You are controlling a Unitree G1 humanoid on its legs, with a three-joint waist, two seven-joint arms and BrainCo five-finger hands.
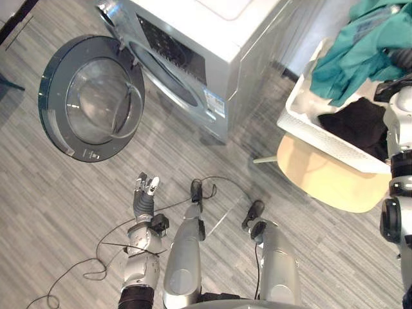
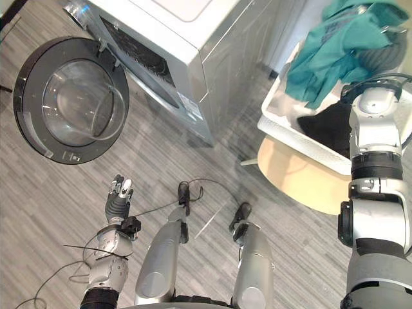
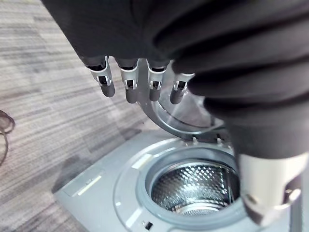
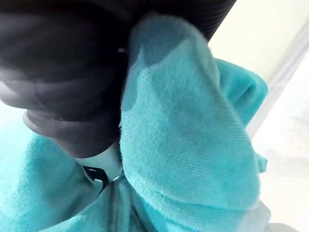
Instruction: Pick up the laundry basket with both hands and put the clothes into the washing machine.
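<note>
Your white laundry basket [image 1: 322, 138] rests on the seat of a wooden chair [image 1: 328, 183] at the right of the head views. A teal garment [image 1: 360, 51] rises high at its far end and a black garment [image 1: 357, 122] lies lower inside. Your right hand [image 4: 67, 96] is buried in the teal cloth, which folds over it, so I cannot tell whether its fingers grip anything. Your left hand [image 1: 144, 196] hangs at lower left above the floor [image 1: 58, 212], fingers straight and empty, well apart from the basket.

The basket looks like light, perforated plastic, stiff at the rim but likely to flex if lifted one-sided. Take it by opposite rims, one hand each side. The clothes are soft and limp, and the teal piece could slide over the rim if you tip the basket.

The washing machine [image 1: 212, 38] stands at upper centre with its drum [image 3: 193, 188] exposed. Its round door [image 1: 90, 96] swings wide into the upper left, so mind that edge. Bare floor lies between basket and machine.
</note>
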